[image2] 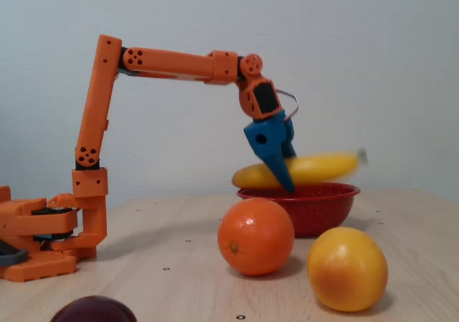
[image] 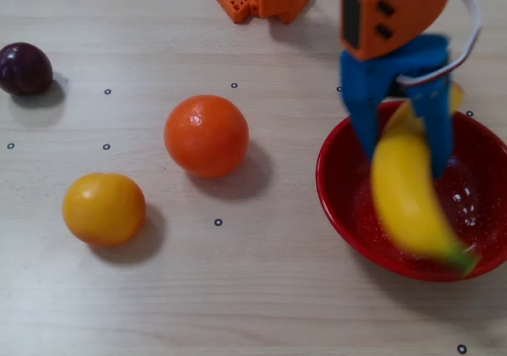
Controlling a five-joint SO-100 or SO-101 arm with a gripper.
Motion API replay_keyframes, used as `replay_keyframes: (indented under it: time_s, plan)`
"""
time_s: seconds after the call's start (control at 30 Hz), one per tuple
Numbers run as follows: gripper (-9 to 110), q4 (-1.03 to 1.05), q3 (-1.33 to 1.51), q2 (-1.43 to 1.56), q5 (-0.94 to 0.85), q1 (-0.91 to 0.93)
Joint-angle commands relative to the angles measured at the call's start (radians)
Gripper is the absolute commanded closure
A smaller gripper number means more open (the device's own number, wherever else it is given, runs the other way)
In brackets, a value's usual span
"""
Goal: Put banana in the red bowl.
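Overhead view: hand point(image: 400, 146) clamped on the banana point(image: 408, 201) near its upper end, long axis running from the far rim down toward the near rim of the red bowl point(image: 341, 205), green stem end just past that near rim, blurred. One banana, one bowl, one orange point(image: 206, 135), one yellow-orange fruit point(image: 104, 208), one dark plum point(image: 24, 68) on the table point(image: 238, 292). Fixed view: banana point(image2: 315, 168) near level, just above the bowl's rim point(image2: 337, 190), not yet resting inside.
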Motion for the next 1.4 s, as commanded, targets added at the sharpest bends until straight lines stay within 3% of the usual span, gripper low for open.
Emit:
replay_keyframes:
  time_s: [0.0,0.3,0.53,0.73,1.07,1.37]
  plan:
    - [75,-0.035,-0.048,0.044,-0.038,0.021]
    - [68,-0.035,-0.061,0.048,-0.063,0.029]
    - [80,-0.037,-0.123,0.077,-0.041,0.029]
    - [101,-0.044,-0.129,0.114,-0.029,0.037]
    - [102,-0.017,-0.083,0.242,0.046,0.078]
    - [102,0.097,-0.046,0.407,0.232,0.149]
